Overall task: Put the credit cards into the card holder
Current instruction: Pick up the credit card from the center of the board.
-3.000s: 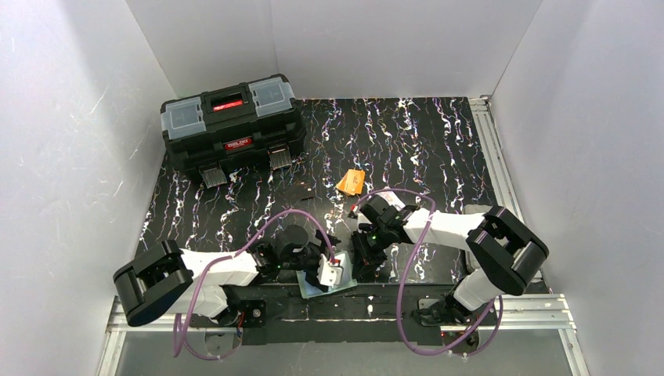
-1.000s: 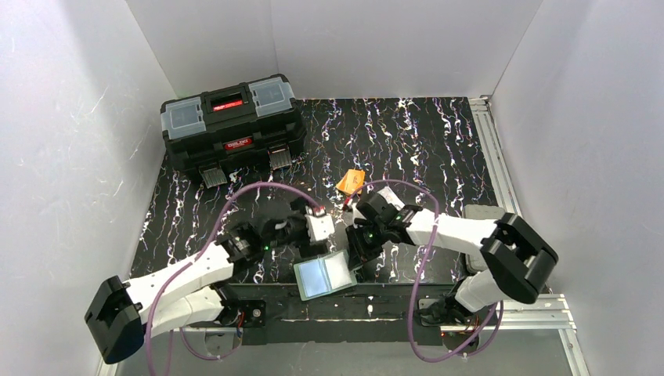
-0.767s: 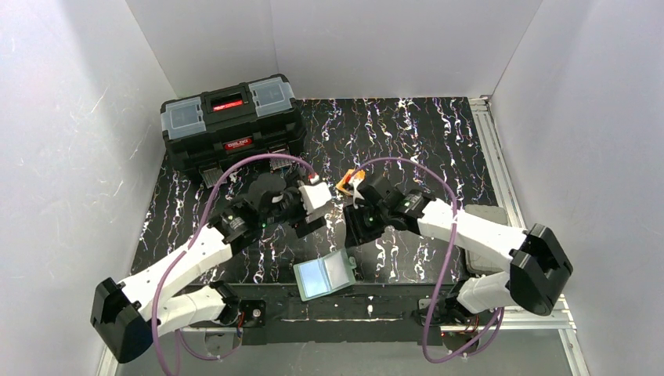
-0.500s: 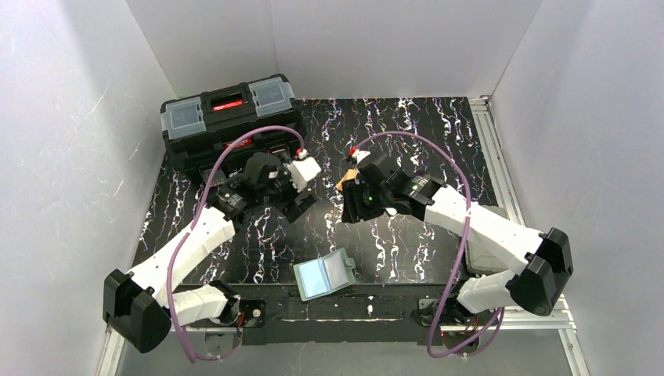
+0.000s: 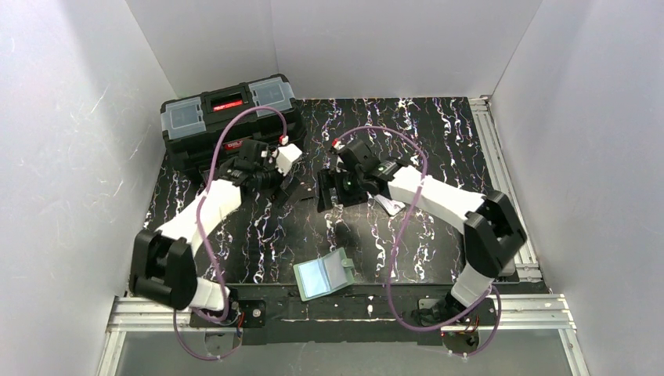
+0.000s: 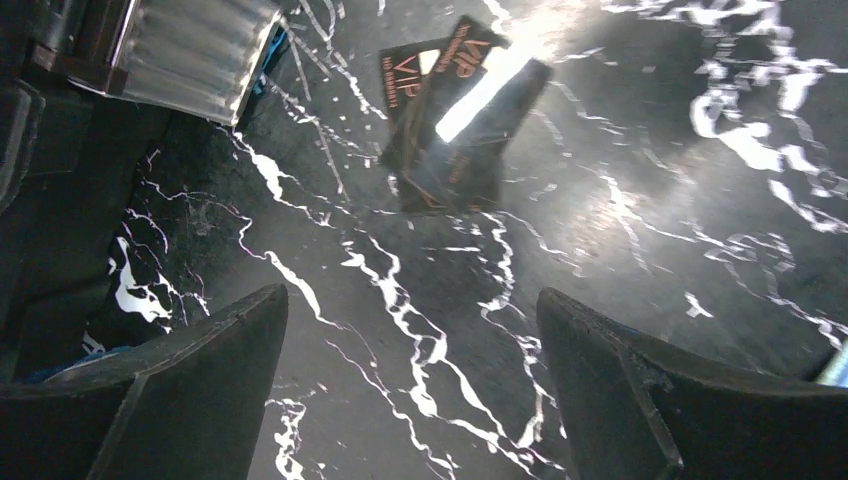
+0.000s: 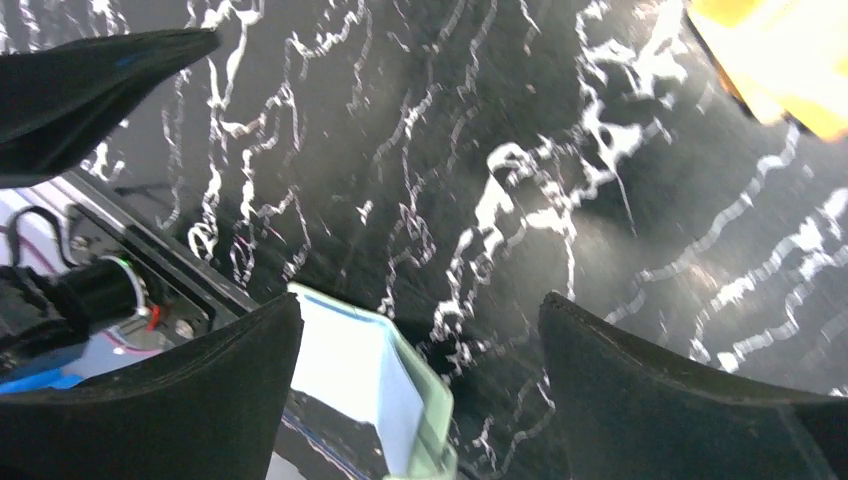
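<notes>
Fingers (image 6: 190, 400) farther out over marbled table (image 5: 438, 133)

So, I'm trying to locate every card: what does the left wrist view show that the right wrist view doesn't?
Only the left wrist view: two dark cards marked VIP, lying flat on the table, and the toolbox's metal latch at top left.

Only the right wrist view: the two orange cards in the top right corner and the open card holder near the bottom edge.

Both: the black marbled table, and an open, empty pincer: the left pincer and the right pincer.
</notes>
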You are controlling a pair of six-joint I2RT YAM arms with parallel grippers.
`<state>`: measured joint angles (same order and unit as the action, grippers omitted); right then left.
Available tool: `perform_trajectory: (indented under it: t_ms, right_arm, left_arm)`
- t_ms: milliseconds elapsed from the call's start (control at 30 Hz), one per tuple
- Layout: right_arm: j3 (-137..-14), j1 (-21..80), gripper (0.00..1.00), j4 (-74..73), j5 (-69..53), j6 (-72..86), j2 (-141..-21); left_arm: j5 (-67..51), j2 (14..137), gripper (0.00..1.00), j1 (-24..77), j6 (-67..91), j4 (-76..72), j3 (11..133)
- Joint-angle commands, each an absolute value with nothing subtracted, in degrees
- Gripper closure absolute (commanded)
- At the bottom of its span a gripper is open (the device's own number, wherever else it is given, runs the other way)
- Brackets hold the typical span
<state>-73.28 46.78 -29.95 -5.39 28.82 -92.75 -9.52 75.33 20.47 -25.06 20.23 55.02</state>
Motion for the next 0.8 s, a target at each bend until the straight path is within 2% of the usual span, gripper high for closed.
perform_trajectory:
  t_ms: [0,100,167,333,433,767]
  right_arm:
    - [-78.2,43.6,0.08,-18.4,-16.2,31.1,-99.2]
    - [-80.4,40.1,0.14,-13.9,-23.1,34.3,-104.8]
    - [-86.9,38.7,0.19,-13.2,-25.0,35.3,-115.5]
    - [-90.1,38.3,0.28,-9.2,-25.4,39.2,-124.5]
    - [-87.3,38.3,0.3,-5.0,-26.1,42.0,-125.6]
    - [-84.6,38.4,0.39,-0.6,-27.9,46.7,-127.6]
  left_arm:
    - [-10.7,83.9,0.07,16.5,-26.0,16.5,59.5]
    - [-11.4,89.9,0.12,15.2,-26.8,14.7,61.9]
    - [-12.8,97.8,0.14,15.1,-26.8,11.5,65.8]
    - [-13.1,101.7,0.16,15.0,-27.8,8.3,64.3]
    - [-12.6,100.3,0.18,15.1,-29.1,4.5,59.1]
    - [-10.9,100.3,0.22,16.2,-32.9,3.2,57.5]
